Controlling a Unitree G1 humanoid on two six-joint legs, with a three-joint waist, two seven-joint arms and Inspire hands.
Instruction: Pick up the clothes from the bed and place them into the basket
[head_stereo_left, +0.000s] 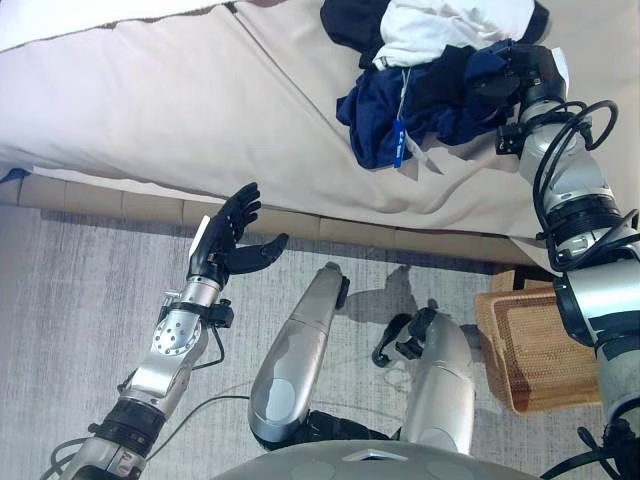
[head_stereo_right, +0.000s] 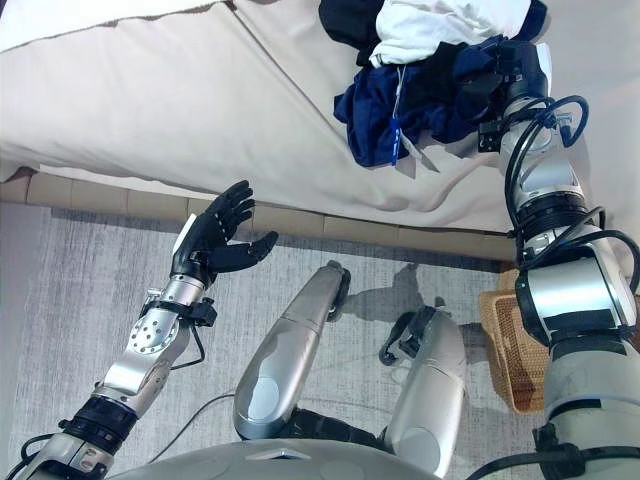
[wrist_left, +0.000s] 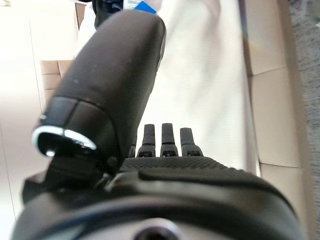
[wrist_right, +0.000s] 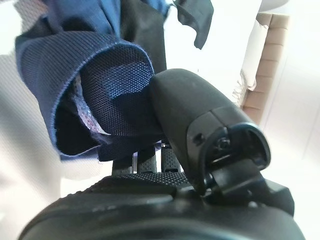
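1. The clothes (head_stereo_left: 430, 70) lie in a crumpled heap on the bed (head_stereo_left: 180, 100): a navy garment with a blue tag, a white piece on top and black cloth behind.
2. My right hand (head_stereo_left: 520, 65) is pushed into the navy fabric; I cannot tell whether its fingers are closed.
3. My left hand (head_stereo_left: 230, 240) hovers spread open near the bed edge, holding nothing.
4. The wicker basket (head_stereo_left: 535, 350) sits on the floor to my right.

Grey streaked carpet floor (head_stereo_left: 70, 300), beige padded bed frame edge (head_stereo_left: 100, 200), bright even light
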